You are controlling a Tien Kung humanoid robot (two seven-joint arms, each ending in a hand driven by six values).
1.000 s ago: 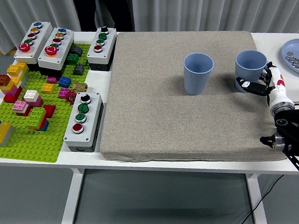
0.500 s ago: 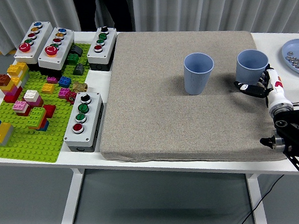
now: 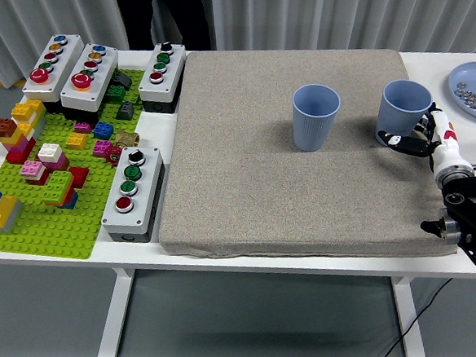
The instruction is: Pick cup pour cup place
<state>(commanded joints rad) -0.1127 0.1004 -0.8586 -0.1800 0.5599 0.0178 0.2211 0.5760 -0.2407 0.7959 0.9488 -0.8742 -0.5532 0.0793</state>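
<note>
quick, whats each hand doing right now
Left hand: not in view.
Right hand: fingers curled around the base of the right blue cup; a firm grasp cannot be told.

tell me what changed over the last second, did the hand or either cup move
The right hand slid a little toward the right edge, and the right blue cup shifted right with it, fingers wrapped around the cup's lower part. The cup has not left the grey mat. The middle blue cup, the button boxes and the green brick plate stayed as they were. No left arm shows.
</note>
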